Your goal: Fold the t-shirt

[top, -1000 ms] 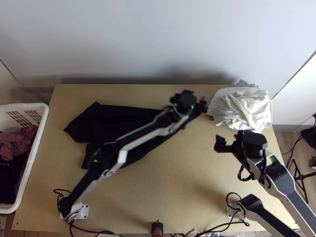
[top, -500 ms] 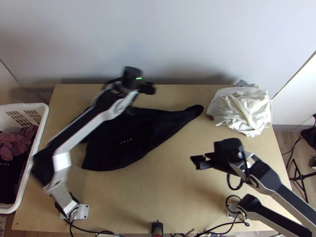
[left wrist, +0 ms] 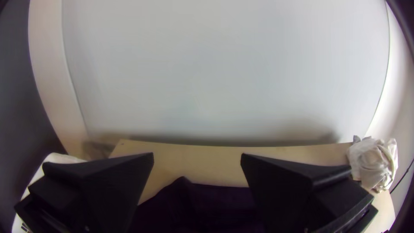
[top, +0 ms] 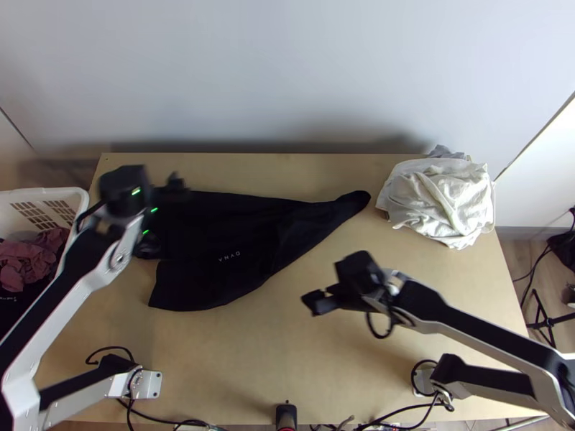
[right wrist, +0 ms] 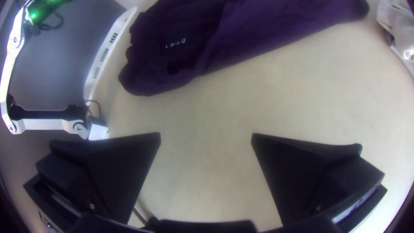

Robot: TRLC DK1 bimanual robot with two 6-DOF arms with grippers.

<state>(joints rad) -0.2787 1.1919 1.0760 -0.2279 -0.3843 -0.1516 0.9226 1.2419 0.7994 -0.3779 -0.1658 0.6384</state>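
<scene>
We list one white plastic laundry basket [top: 44, 192] left of the table [top: 251, 359], holding mauve [top: 32, 260] and dark garments, and one heap of whitish cloth [top: 442, 205] at the far right corner. We find the dark t-shirt [top: 215, 280] lying left of centre, tapering towards the heap, its left end partly hidden by the left gripper [top: 161, 214], fingers spread; the right gripper [top: 317, 296], also spread, hangs over bare wood.

Diffuse light casts soft-edged shadows low on the wall [top: 287, 79].
</scene>
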